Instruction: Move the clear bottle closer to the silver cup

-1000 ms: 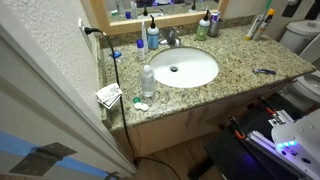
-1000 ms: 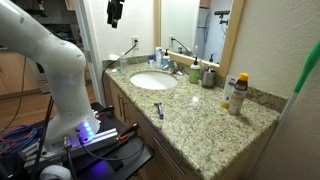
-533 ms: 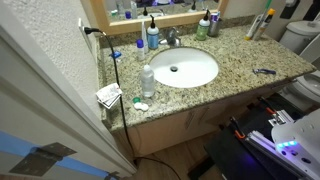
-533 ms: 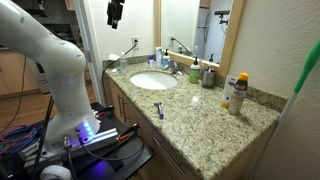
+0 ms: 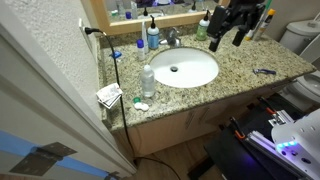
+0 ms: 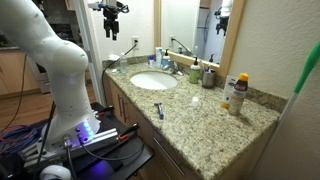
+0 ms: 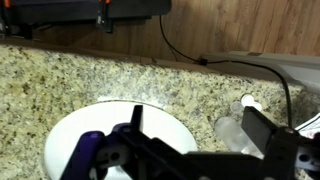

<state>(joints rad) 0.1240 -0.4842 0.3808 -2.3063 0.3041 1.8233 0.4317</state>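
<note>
The clear bottle [image 5: 148, 80] with a whitish cap stands on the granite counter at the left side of the white sink [image 5: 185, 68]. In the wrist view it [image 7: 238, 130] shows from above, just inside my right finger [image 7: 264, 128]. The silver cup [image 5: 202, 30] stands at the back of the counter beside the green-and-white bottle [image 5: 204, 25]; it also shows in an exterior view [image 6: 208, 77]. My gripper [image 5: 226, 36] hangs high above the counter, open and empty. It shows in the wrist view [image 7: 200, 138] with the jaws wide apart, and in an exterior view [image 6: 110, 20].
A blue bottle [image 5: 153, 37] and the faucet [image 5: 172, 38] stand behind the sink. A razor [image 5: 263, 71] lies at the right. Tall bottles [image 6: 236, 93] stand at the counter's end. A paper packet [image 5: 108, 95] and a cable [image 5: 116, 70] lie at the left edge.
My gripper has come into an exterior view at the top right, above the back of the counter. Seen from the other side it has turned and shifted slightly. The bottle has not moved.
</note>
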